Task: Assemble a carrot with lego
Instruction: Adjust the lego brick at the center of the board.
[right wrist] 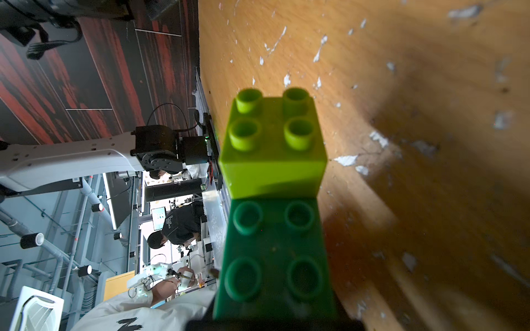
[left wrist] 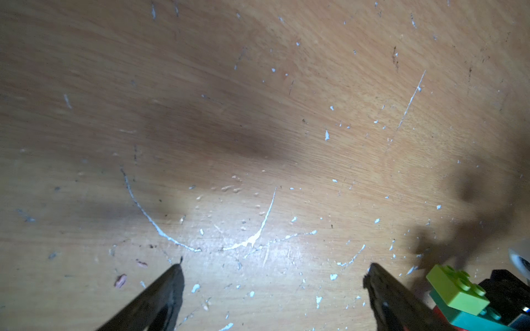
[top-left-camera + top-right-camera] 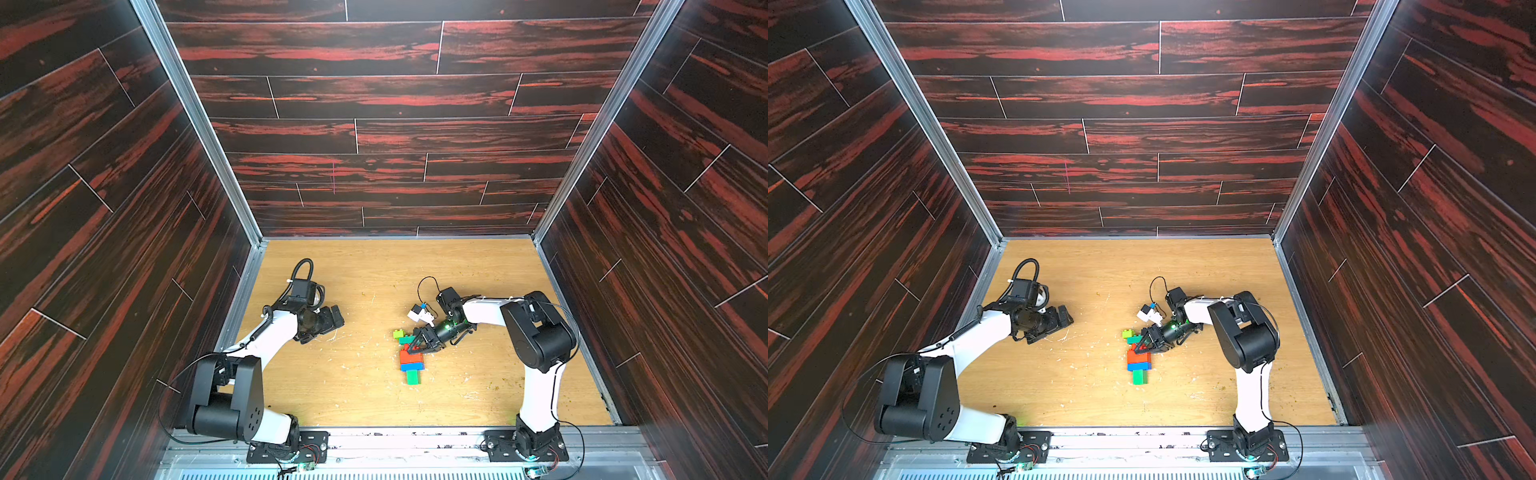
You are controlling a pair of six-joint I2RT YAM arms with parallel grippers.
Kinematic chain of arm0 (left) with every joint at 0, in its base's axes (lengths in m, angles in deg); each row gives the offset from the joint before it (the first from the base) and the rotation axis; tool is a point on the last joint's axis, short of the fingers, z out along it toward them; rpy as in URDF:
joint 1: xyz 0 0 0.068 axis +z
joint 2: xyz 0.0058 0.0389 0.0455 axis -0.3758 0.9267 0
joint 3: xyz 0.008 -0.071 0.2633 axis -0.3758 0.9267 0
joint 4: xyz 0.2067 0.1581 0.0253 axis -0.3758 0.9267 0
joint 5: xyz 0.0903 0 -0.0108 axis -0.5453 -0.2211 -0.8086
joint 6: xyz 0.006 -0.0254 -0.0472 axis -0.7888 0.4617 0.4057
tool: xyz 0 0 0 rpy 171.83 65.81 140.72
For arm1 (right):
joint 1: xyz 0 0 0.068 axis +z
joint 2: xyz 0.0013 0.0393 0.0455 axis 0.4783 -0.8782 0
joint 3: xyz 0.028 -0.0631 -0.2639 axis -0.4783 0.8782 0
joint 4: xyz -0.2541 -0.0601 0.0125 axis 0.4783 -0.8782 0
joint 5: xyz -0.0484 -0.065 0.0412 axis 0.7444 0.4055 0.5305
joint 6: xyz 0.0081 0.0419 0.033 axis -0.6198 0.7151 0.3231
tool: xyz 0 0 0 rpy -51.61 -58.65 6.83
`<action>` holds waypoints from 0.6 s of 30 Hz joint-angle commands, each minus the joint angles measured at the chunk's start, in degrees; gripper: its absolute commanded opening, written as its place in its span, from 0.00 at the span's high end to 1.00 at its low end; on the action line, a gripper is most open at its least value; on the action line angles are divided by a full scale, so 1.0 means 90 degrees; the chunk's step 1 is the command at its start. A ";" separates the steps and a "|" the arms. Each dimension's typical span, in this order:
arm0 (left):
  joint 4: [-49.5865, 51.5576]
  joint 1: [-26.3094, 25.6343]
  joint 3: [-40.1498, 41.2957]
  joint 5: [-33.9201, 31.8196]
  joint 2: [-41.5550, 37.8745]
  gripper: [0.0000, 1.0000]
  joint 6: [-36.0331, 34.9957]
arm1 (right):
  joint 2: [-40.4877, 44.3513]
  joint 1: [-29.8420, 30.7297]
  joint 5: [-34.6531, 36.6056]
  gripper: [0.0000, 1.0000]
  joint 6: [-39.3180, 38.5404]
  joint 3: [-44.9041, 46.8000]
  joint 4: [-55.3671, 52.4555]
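Observation:
The carrot (image 3: 411, 360) lies flat on the wooden table near the centre in both top views: lime brick (image 3: 399, 333) and teal crossbar (image 3: 405, 340) at the far end, then red (image 3: 1134, 356), blue (image 3: 1138, 366) and a green tip (image 3: 1139, 377) nearest the front. My right gripper (image 3: 413, 347) reaches in from the right, shut on the teal crossbar (image 1: 275, 258); the lime brick (image 1: 272, 143) sits on that brick's far end. My left gripper (image 3: 337, 318) hangs open and empty over bare table at the left, fingertips (image 2: 176, 275) wide apart.
The table (image 3: 353, 395) is scratched and flecked with white. Dark wood-pattern walls close it in on three sides, with a metal rail (image 3: 415, 440) along the front. The carrot's lime brick (image 2: 456, 292) shows at the edge of the left wrist view.

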 commanded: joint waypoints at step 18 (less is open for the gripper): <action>0.0072 0.0023 0.0060 -0.0044 -0.0323 0.00 -0.0040 | -0.0260 -0.0014 0.0587 0.58 0.0176 -0.0132 -0.0130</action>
